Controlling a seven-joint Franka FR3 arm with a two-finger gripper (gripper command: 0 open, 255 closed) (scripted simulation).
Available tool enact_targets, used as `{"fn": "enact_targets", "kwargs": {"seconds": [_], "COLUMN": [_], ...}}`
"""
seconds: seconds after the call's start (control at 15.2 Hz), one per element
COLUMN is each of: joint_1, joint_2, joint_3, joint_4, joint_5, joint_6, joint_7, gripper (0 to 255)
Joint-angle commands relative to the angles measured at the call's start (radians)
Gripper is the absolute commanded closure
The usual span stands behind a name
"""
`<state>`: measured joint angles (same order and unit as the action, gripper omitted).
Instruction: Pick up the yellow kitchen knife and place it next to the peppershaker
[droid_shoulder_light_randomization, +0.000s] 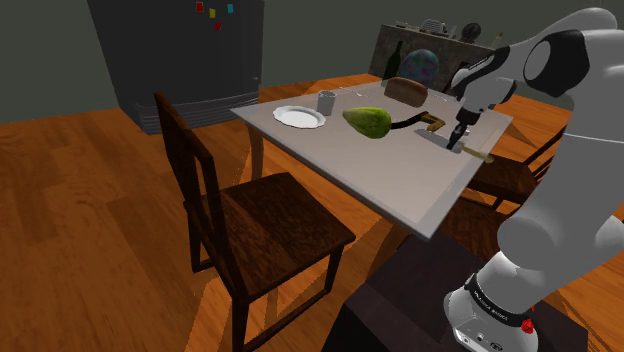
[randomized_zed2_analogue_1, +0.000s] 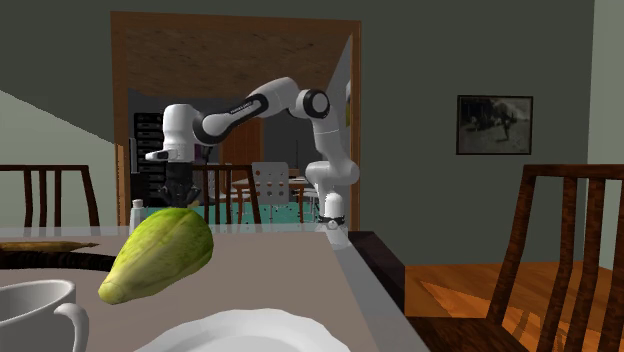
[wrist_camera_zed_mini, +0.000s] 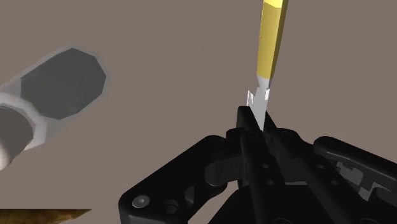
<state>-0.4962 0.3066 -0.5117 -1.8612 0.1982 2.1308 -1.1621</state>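
Observation:
The knife (wrist_camera_zed_mini: 270, 44) has a yellow handle and a short pale blade. In the wrist view my gripper (wrist_camera_zed_mini: 254, 118) is shut on the blade just below the handle, which points away from the hand. Close beside it stands the pepper shaker (wrist_camera_zed_mini: 60, 86), a whitish cylinder with a grey top. In the shoulder view the gripper (droid_shoulder_light_randomization: 459, 137) is low over the table's (droid_shoulder_light_randomization: 400, 180) far right corner, with the knife (droid_shoulder_light_randomization: 478, 154) sticking out towards the edge. The second exterior view shows the gripper (randomized_zed2_analogue_1: 178, 190) beside the small white shaker (randomized_zed2_analogue_1: 137, 213).
A yellow-green fruit (droid_shoulder_light_randomization: 368, 121), a white plate (droid_shoulder_light_randomization: 299, 117), a mug (droid_shoulder_light_randomization: 326, 101), a bread loaf (droid_shoulder_light_randomization: 407, 90) and a dark-handled utensil (droid_shoulder_light_randomization: 425, 122) share the table. A wooden chair (droid_shoulder_light_randomization: 250, 220) stands at the near side; another chair (droid_shoulder_light_randomization: 510, 175) is at the right edge.

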Motion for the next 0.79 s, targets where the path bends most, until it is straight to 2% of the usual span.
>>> {"fn": "enact_targets", "kwargs": {"seconds": [0.0, 0.26, 0.73], "joint_1": [-0.003, -0.008, -0.008], "joint_2": [0.017, 0.043, 0.043], "joint_3": [0.005, 0.013, 0.013], "joint_4": [-0.008, -0.027, -0.027], "joint_5": [0.011, 0.030, 0.030], "joint_6": [0.023, 0.066, 0.066], "joint_7": [-0.006, -0.018, -0.018], "gripper": [255, 255, 255]}}
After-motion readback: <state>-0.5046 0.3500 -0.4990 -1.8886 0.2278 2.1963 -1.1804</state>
